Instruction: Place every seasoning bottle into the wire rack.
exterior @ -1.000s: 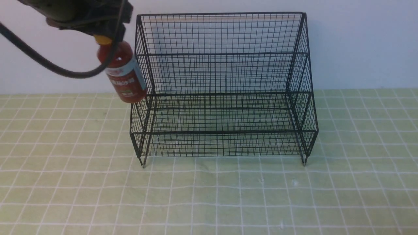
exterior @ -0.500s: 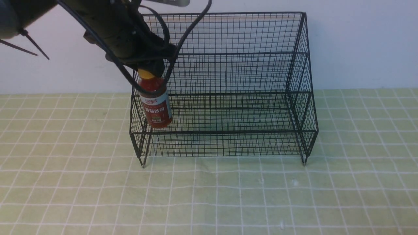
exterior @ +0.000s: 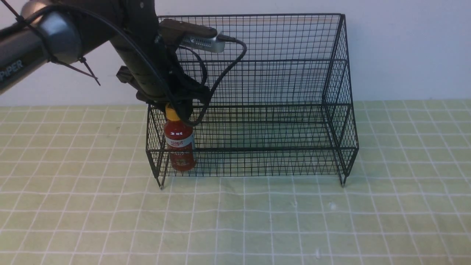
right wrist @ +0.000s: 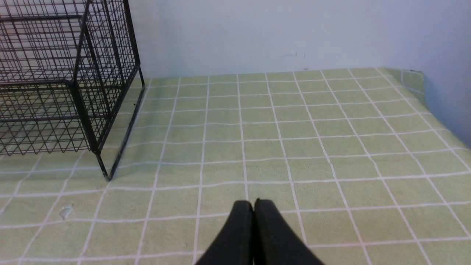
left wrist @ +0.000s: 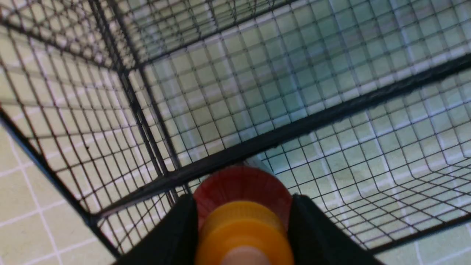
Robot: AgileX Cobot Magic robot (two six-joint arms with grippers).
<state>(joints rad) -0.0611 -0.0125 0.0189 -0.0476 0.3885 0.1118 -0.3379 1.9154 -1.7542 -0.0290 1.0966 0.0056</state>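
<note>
The seasoning bottle [exterior: 179,145], dark red sauce with a yellow-orange cap and white-and-red label, stands upright inside the lower front tier of the black wire rack [exterior: 257,81], at its left end behind the front mesh. My left gripper [exterior: 176,110] is shut on the bottle's neck from above. In the left wrist view its two black fingers flank the orange cap and red shoulder of the bottle [left wrist: 243,191], my left gripper [left wrist: 243,217] closed on it, rack mesh [left wrist: 257,92] all round. My right gripper [right wrist: 253,206] is shut and empty, low over the cloth.
A green cloth with white grid lines [exterior: 257,221] covers the table. The rack stands against the white back wall [exterior: 404,48]. In the right wrist view the rack's right end [right wrist: 84,84] stands beside open cloth, and the cloth's far corner [right wrist: 412,77] meets the wall.
My left arm has carried the bottle from outside the rack's left side rightward over its edge and down into the lower front tier. The right gripper shows no earlier frame.
</note>
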